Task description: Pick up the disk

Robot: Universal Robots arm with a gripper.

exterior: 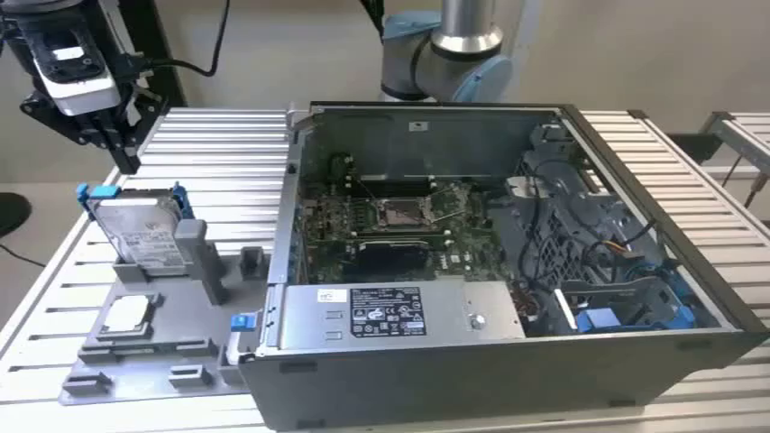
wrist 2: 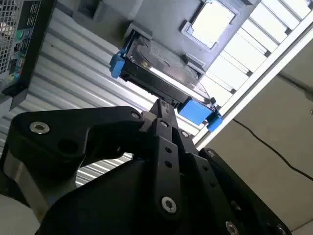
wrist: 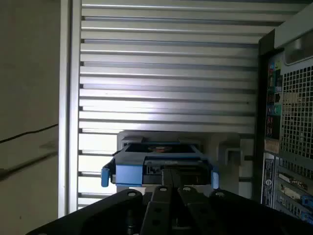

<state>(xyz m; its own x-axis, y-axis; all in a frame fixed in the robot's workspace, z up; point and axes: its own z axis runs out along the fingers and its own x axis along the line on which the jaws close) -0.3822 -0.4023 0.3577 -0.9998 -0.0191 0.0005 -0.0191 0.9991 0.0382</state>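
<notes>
Hovering with gripper (exterior: 123,158) clenched on nothing, close above the disk (exterior: 142,233) parked on edge in the grey holder (exterior: 207,271), on the exterior view's left of the open PC case (exterior: 481,361), blue-framed long edge up, so probably a near-straight drop.

Case (exterior: 481,374) and fixture (exterior: 180,359) on slatted table (exterior: 216,149)

Ribbed aluminium tabletop (exterior: 216,149), parallel slats streaked with bright reflected light. Plain beige wall (exterior: 277,45) behind. Second slatted bench (exterior: 740,135) at the exterior view's right. In the second wrist view, pale beige floor (wrist 2: 283,132) beyond the tabletop edge, crossed by a black cable (wrist 2: 266,146).
</notes>
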